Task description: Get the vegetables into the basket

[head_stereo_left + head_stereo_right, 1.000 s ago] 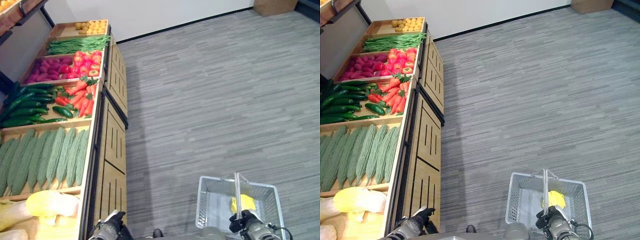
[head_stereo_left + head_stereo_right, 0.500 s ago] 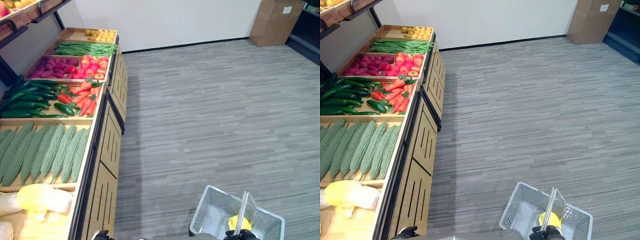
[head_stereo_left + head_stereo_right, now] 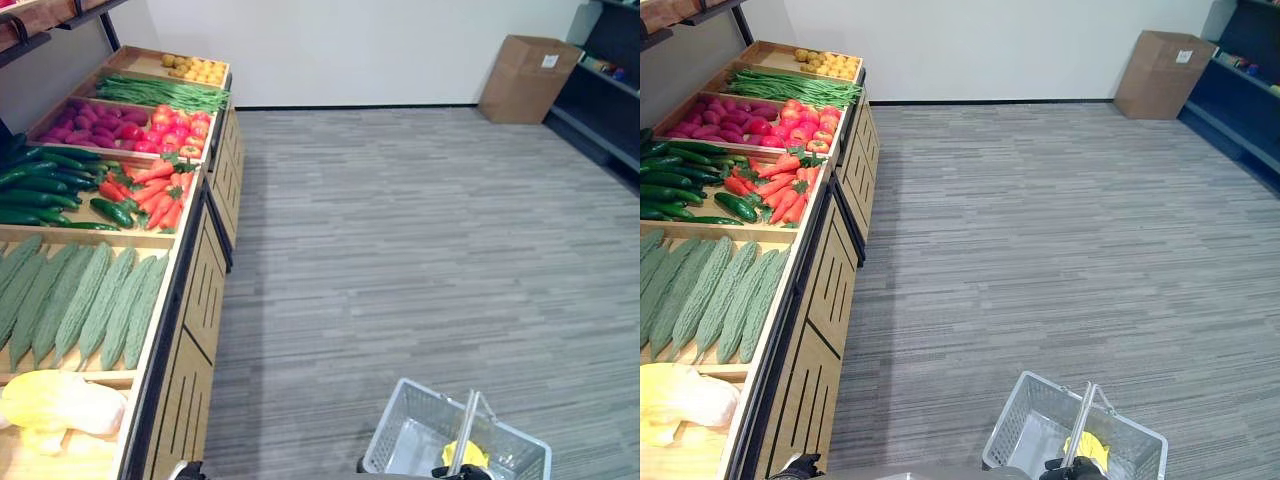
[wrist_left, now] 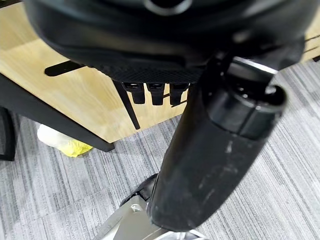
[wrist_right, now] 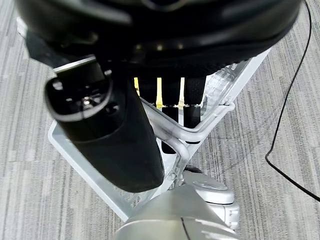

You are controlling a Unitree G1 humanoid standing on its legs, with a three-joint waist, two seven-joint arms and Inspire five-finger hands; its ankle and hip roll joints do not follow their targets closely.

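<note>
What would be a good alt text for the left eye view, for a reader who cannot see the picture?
A wooden produce stand along the left holds bins of bitter gourds, cucumbers, carrots and tomatoes. At the bottom right, a grey wire basket with a yellow item inside hangs over grey carpet. A cardboard box stands by the far wall.

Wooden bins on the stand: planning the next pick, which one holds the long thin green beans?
The second bin from the far end, between the small yellow produce bin at the far end and the tomato bin.
</note>
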